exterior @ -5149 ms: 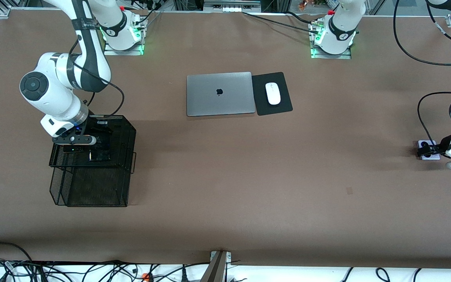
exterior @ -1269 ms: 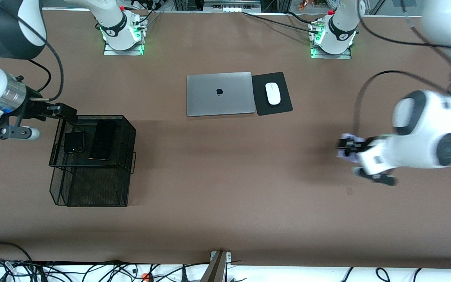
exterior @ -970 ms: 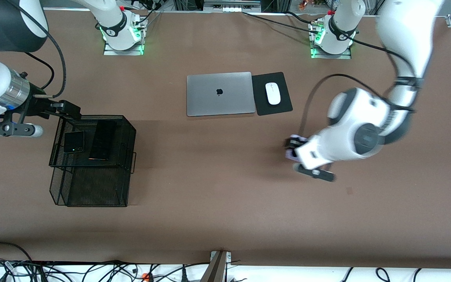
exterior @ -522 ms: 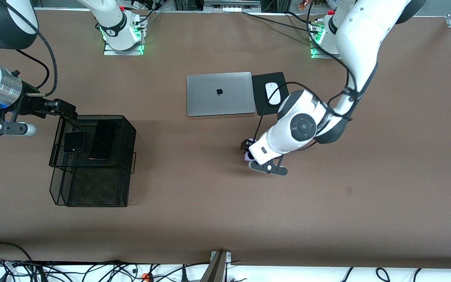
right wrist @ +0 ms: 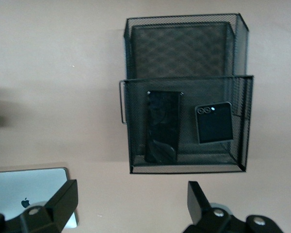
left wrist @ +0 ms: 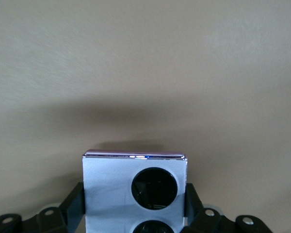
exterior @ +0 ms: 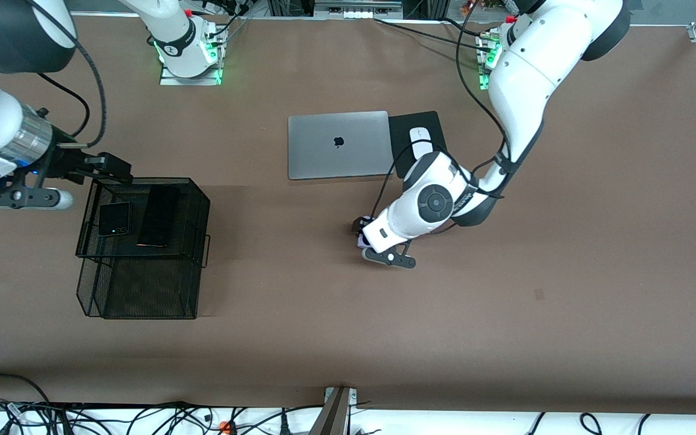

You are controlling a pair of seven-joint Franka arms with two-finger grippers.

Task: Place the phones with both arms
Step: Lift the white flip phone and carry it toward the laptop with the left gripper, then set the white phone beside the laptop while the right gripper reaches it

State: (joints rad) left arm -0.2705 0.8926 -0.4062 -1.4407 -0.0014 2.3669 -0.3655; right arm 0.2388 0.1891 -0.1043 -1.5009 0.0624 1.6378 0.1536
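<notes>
My left gripper (exterior: 365, 233) is shut on the white-lavender phone (left wrist: 117, 187), which has two black circles, and holds it by its sides over the bare brown table near the laptop. A sliver of that phone (exterior: 362, 241) shows under the hand. The small squarish black phone (exterior: 113, 218) and the long slim black phone (exterior: 158, 215) lie side by side in the top tray of a black mesh rack (exterior: 142, 257). My right gripper (exterior: 108, 168) hangs open and empty by the rack's corner; its wrist view shows the long phone (right wrist: 162, 126) and the squarish phone (right wrist: 213, 122).
A shut silver laptop (exterior: 339, 144) lies mid-table toward the bases, with a white mouse (exterior: 422, 142) on a black pad (exterior: 405, 124) beside it. The rack has a lower mesh tier (exterior: 142, 296) nearer the camera. Cables run along the table's front edge.
The left arm has swung the white-lavender phone from its own end of the table to the middle. The right gripper has lifted off the rack and hovers by its corner.
</notes>
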